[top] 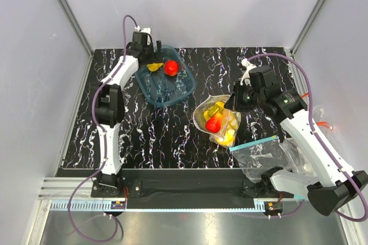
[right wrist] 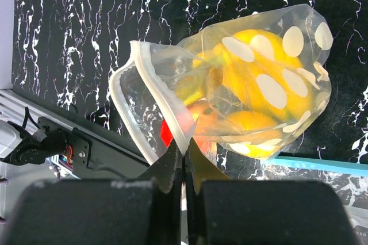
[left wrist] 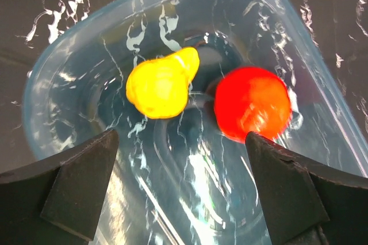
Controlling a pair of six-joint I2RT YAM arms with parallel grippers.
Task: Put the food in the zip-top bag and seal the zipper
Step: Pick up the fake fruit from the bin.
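left end effector (left wrist: 181,141): open, fingers spread wide, holding nothing. i hover it above a translucent blue container (left wrist: 57,67) at the far left of the black marbled counter (top: 144,136). two food pieces lie on the container floor, just beside each other: a yellow pear-shaped piece (left wrist: 161,84) and a round red piece (left wrist: 252,104). neither finger touches them.

right end effector (right wrist: 184,159): closed, pinching the polka-dot zip-top bag (right wrist: 270,84) by its rim. the grip point is on the zipper strip (right wrist: 142,64) – the pale band along the mouth. the two sides of the strip stand apart, so the mouth is open and the zipper is not sealed.

bag position: near the middle of the counter, just right of the container and apart from it, mouth held up by my right gripper. contents visible through the plastic – several yellow fruits (right wrist: 259,90) packed together and one red fruit (right wrist: 168,133) close to the mouth. i cannot tell the exact count of yellow pieces.

a second bag, plain clear plastic (top: 270,156), lies crumpled at the near right of the counter beneath my right arm. its teal strip (top: 253,143) runs just beside the polka-dot bag's bottom corner.
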